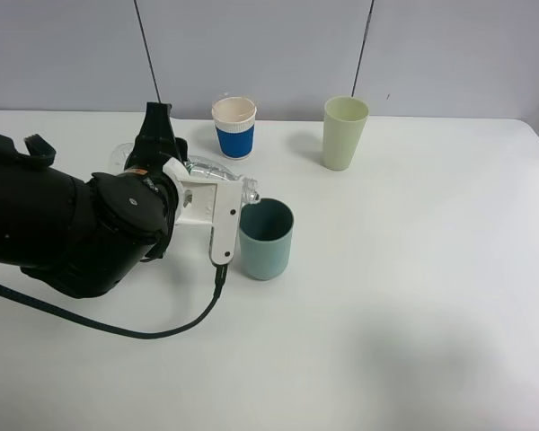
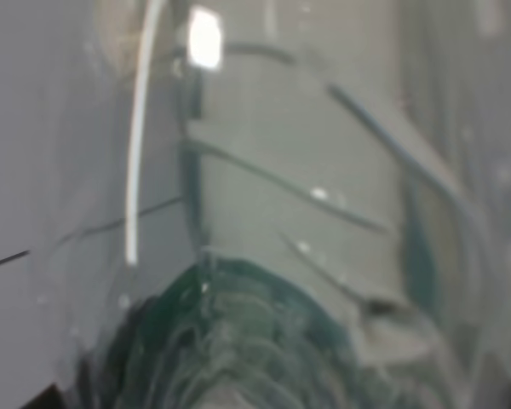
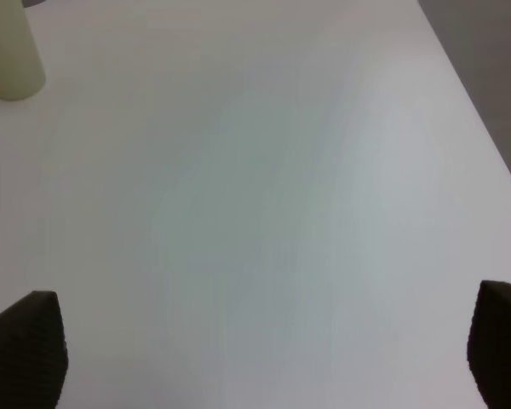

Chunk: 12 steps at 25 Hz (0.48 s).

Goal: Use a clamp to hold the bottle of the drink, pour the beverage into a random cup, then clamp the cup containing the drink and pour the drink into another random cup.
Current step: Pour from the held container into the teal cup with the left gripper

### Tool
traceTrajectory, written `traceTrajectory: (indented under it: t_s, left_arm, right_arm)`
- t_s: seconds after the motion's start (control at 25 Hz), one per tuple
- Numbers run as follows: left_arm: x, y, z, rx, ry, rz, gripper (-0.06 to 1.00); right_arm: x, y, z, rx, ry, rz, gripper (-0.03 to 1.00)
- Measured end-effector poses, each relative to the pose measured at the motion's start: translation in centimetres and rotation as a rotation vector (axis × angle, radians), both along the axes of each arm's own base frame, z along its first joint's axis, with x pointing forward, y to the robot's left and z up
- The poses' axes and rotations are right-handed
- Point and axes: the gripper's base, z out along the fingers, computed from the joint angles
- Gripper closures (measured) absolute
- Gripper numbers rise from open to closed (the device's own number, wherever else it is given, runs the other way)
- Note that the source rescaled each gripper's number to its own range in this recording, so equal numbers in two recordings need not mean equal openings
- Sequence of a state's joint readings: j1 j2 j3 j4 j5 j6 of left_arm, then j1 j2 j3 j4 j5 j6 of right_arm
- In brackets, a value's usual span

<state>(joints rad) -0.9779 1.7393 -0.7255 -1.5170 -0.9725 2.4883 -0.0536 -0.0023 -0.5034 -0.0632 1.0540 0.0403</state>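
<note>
My left gripper [image 1: 164, 154] is shut on a clear plastic bottle [image 1: 217, 172] and holds it tipped on its side. The bottle's mouth is at the rim of a teal cup [image 1: 266, 239]. In the left wrist view the bottle [image 2: 307, 196] fills the frame, with a dark teal shape [image 2: 230, 341] showing through it. A paper cup with a blue sleeve [image 1: 234, 127] and a pale green cup [image 1: 345, 132] stand at the back. My right gripper [image 3: 260, 358] is open and empty over bare table; the pale green cup [image 3: 8, 47] is far from it. The right arm is out of the high view.
The white table [image 1: 413, 314] runs to a grey wall at the back. A black cable [image 1: 162, 328] hangs from the left arm across the table's front left. The table's right edge [image 3: 473, 94] shows in the right wrist view.
</note>
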Motion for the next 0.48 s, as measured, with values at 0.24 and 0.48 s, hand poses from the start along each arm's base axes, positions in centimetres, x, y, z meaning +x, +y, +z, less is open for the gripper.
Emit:
traceTrajectory:
  t_s: [0.24, 0.48]
  left_arm:
    - [0.06, 0.2, 0.2, 0.024, -0.02, 0.013, 0.88]
    - [0.11, 0.24, 0.33, 0.035, -0.031, 0.017, 0.88]
  right_arm:
    - [0.0, 0.0, 0.0, 0.0, 0.0, 0.0, -0.03]
    - [0.0, 0.0, 0.0, 0.0, 0.0, 0.0, -0.03]
